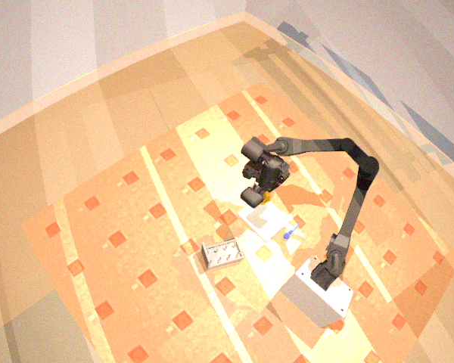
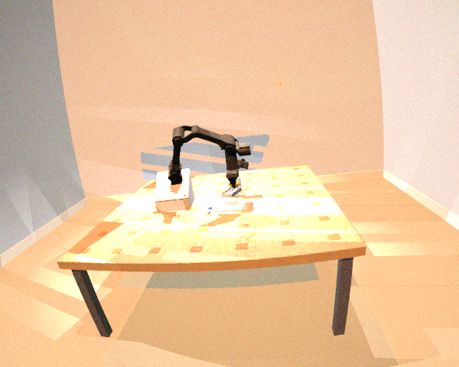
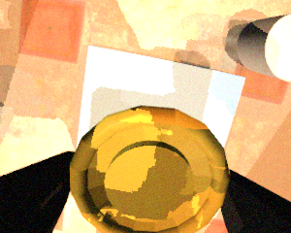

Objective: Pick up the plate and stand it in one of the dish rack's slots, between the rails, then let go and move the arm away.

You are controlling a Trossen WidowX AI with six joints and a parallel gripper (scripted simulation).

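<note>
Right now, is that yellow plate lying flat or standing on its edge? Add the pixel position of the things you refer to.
Lying roughly flat: the wrist view shows the plate's [image 1: 266, 197] [image 3: 147, 172] round face between the fingers.

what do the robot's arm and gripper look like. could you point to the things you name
The six-joint robot arm [image 1: 346, 145] [image 2: 212, 135] is dark grey to black, with slim straight links, bulky rounded joints and stubby cylindrical housings near the wrist. The black parallel-jaw gripper [image 3: 148, 170] has two dark fingers that look broad and tapered in the wrist view. Any cables or markings are too small to tell.
</note>
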